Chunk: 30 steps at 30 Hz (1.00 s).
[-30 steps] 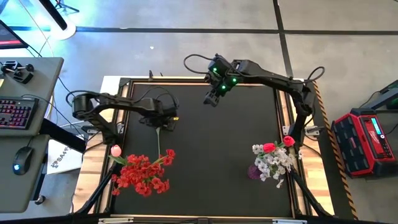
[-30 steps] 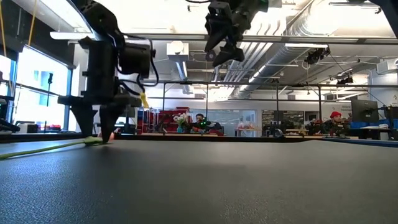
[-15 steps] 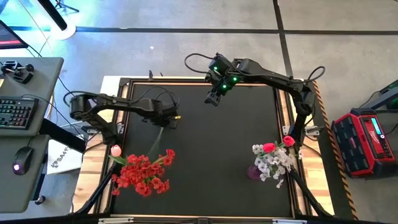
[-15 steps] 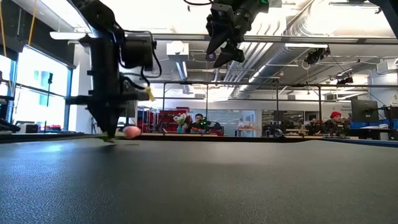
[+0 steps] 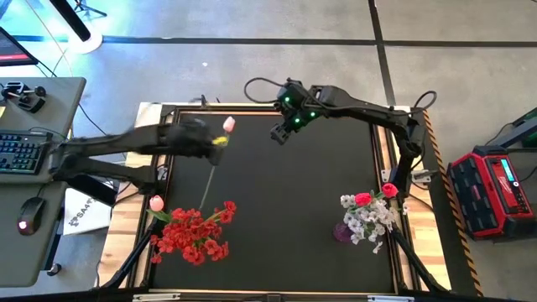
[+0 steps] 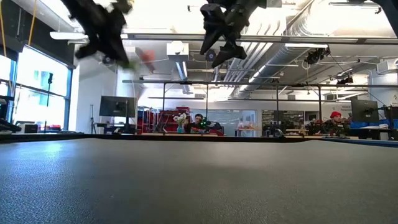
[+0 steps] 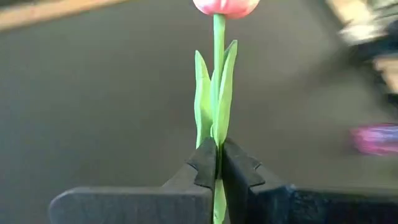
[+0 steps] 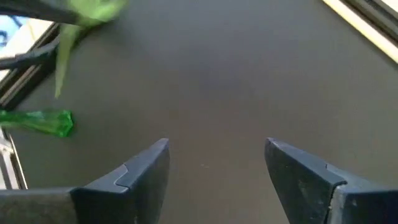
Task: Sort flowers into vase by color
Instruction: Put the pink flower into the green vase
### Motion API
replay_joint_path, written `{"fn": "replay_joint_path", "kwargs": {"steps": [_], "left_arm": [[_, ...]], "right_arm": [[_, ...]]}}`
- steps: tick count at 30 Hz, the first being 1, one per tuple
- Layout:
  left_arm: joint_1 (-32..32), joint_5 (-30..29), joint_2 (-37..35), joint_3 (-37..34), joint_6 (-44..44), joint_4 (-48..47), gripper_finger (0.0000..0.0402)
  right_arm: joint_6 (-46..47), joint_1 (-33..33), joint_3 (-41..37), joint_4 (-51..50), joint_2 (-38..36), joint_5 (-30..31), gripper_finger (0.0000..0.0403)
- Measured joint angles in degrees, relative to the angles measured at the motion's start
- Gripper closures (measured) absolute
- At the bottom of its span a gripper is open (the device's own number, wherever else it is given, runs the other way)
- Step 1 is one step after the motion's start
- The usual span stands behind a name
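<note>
Left fingers (image 7: 217,165) pinching pink tulip (image 7: 217,93) stem, right fingers (image 8: 214,168) spread above black table (image 5: 285,193)

- The counter (image 5: 294,193) was covered with a matt black, finely pebbled mat, edged in pale wood.
- The tulip (image 7: 216,93) in the left hand (image 7: 217,168) looked like smooth, waxy plastic.
- Its fingers (image 7: 239,171) were matt dark plastic.

Bright overhead light; motion-blurred left arm (image 5: 126,149), soft wrist views.
</note>
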Motion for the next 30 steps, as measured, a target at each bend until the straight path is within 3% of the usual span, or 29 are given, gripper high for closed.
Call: {"fn": "replay_joint_path", "kwargs": {"steps": [8, 16, 22, 30], "left_arm": [[-7.3, 0.7, -21.4, -1.2, 9.7, 4.4, 0.0401], [-17.4, 5.2, -35.7, -12.9, 13.3, 15.5, 0.0401], [-23.9, 8.8, -41.1, -19.9, 14.8, 24.0, 0.0401], [-30.4, 10.9, -41.1, -23.5, 19.3, 29.6, 0.0401]], "right_arm": [[11.9, 6.7, 0.0, 1.2, 0.0, 6.2, 0.0153], [21.7, 12.9, 0.0, 1.2, 0.0, 12.0, 0.0153], [27.1, 16.0, 0.0, 1.4, 0.0, 14.1, 0.0153], [31.6, 17.5, 0.0, 1.5, 0.0, 14.2, 0.0153]]}}
